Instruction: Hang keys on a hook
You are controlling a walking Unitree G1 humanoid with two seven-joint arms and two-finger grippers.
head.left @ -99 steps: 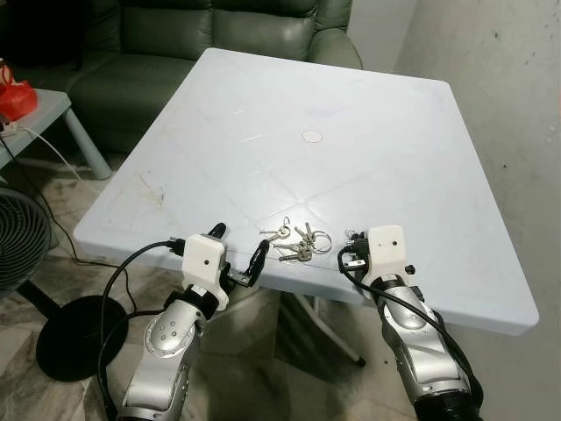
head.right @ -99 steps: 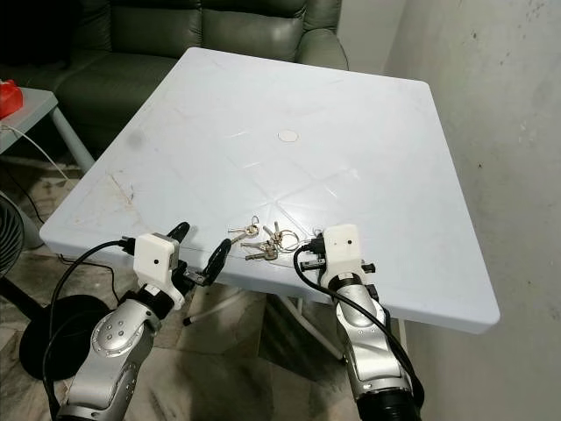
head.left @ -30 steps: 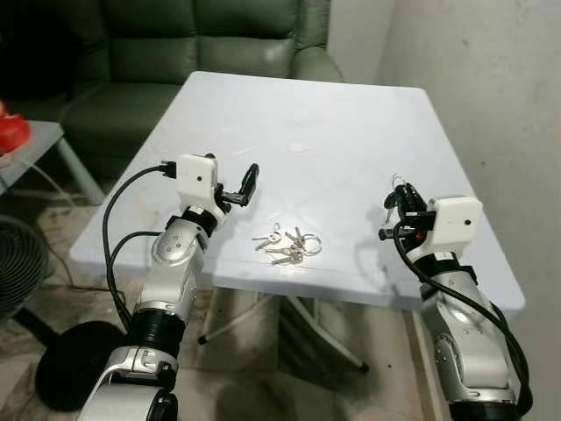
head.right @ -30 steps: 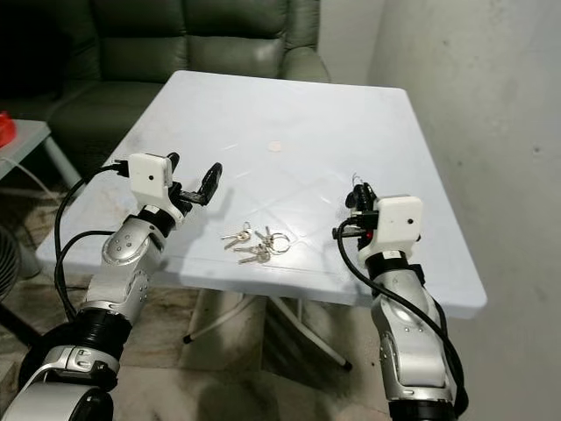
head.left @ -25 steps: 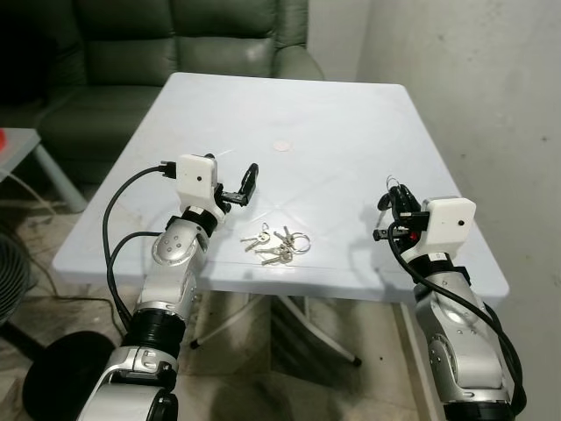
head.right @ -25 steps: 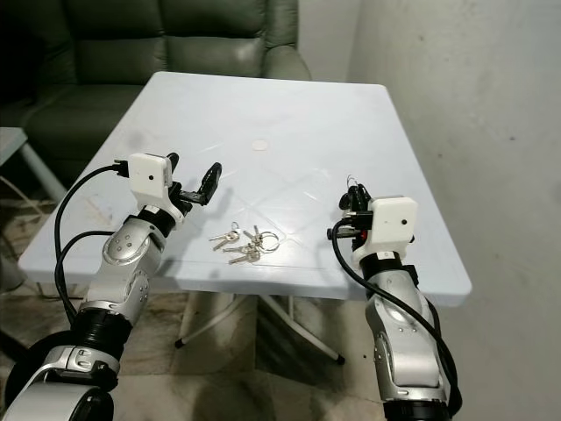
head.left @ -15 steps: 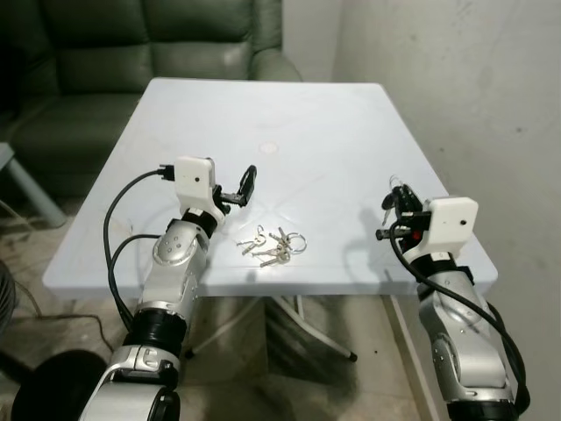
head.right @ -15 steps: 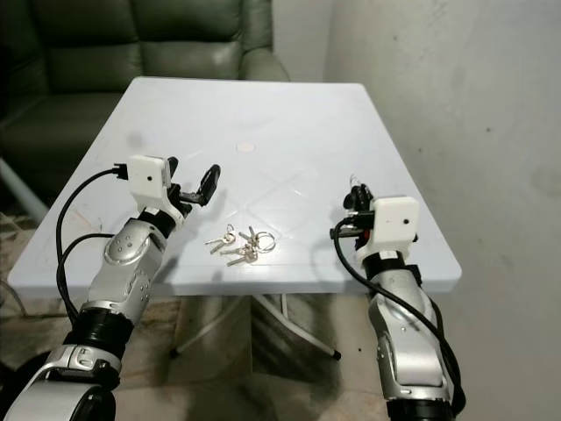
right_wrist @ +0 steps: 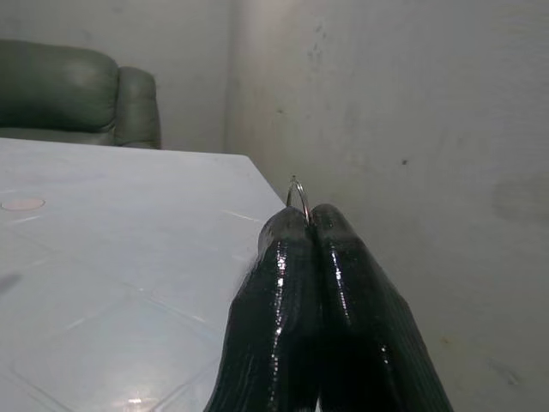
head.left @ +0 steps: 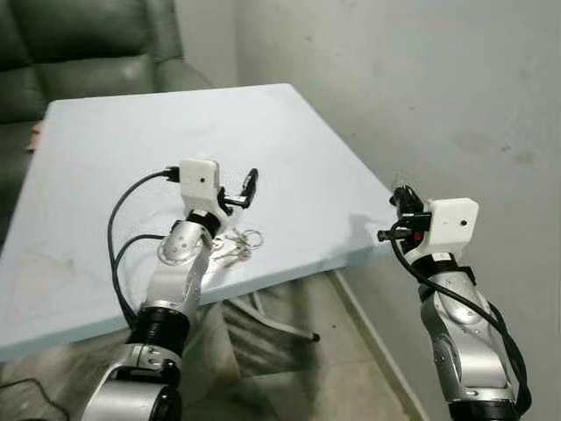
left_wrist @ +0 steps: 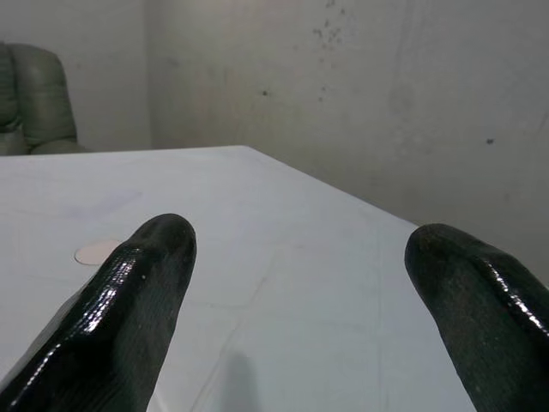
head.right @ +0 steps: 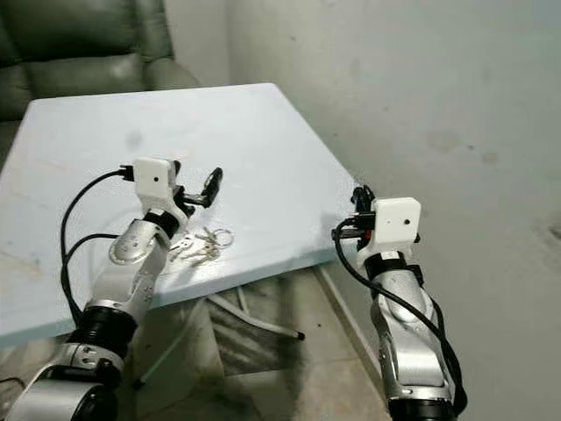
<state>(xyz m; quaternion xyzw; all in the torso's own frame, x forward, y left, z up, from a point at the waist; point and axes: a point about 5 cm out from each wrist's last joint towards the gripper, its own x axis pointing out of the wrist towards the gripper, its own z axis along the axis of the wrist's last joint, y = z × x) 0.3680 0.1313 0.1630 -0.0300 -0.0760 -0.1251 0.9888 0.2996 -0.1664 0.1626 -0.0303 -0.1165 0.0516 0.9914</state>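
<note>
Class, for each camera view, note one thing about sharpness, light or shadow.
Eye views: evenly lit, the white plastic table casts shadow on the floor. Left wrist view: black fingers sharp, wall softer. Right wrist view: glossy highlights on the shut right gripper, thin metal ring at its tip.

Two black fingertips (left_wrist: 137, 292) of the left gripper (left_wrist: 300, 257) stand wide apart above a white table (left_wrist: 292, 283), with a grey wall (left_wrist: 360, 94) behind.
</note>
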